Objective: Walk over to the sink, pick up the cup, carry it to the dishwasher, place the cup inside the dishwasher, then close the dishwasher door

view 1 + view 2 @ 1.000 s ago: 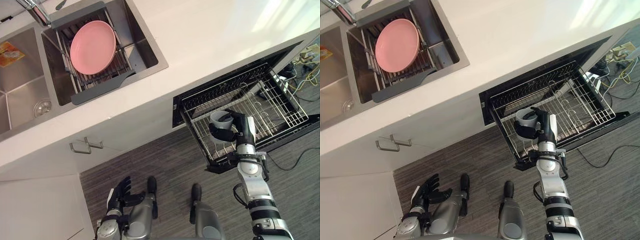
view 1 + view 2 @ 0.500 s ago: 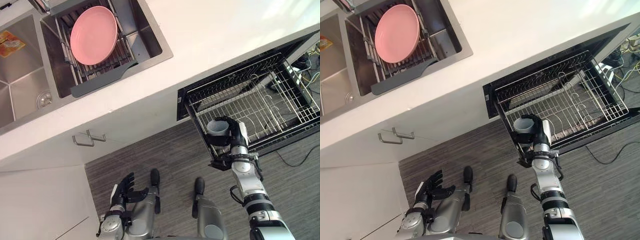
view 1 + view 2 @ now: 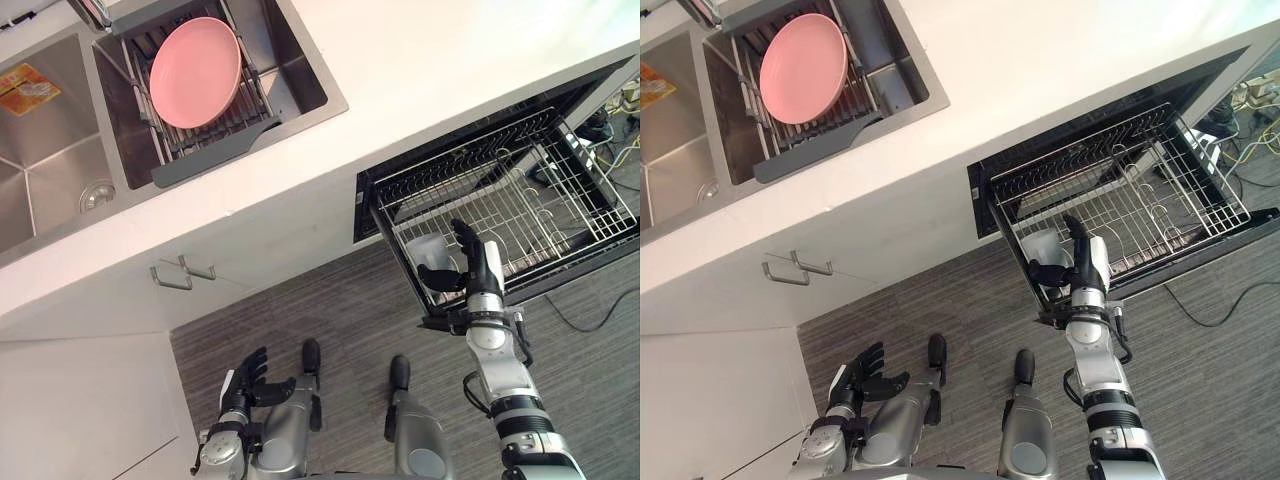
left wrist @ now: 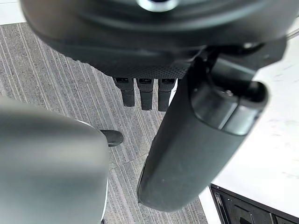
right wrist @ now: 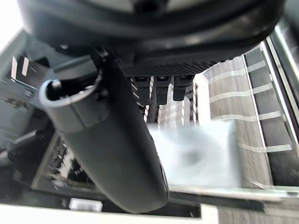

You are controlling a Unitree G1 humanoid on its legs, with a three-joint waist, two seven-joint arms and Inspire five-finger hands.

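The pale grey cup point(image 3: 424, 251) lies in the near left corner of the pulled-out wire rack point(image 3: 530, 200) of the open dishwasher, and looks blurred. My right hand point(image 3: 476, 272) is open right beside it, fingers straight and thumb spread, with no grip on the cup. In the right wrist view the cup point(image 5: 196, 158) sits past the straight fingers point(image 5: 161, 91), with the thumb point(image 5: 112, 154) beside it. My left hand point(image 3: 246, 377) hangs open low at my side over the floor; its fingers point(image 4: 145, 95) show straight in the left wrist view.
The dishwasher door point(image 3: 600, 262) is at the outer edge of the pulled-out rack. A white countertop point(image 3: 450, 60) runs above it. A pink plate point(image 3: 195, 70) rests on a drainer in the double sink point(image 3: 55, 160). A cabinet handle point(image 3: 182, 272) sticks out; cables point(image 3: 620, 110) lie at far right.
My right hand has opened and let go of the cup, which now lies in the rack's front corner. The camera has shifted slightly.
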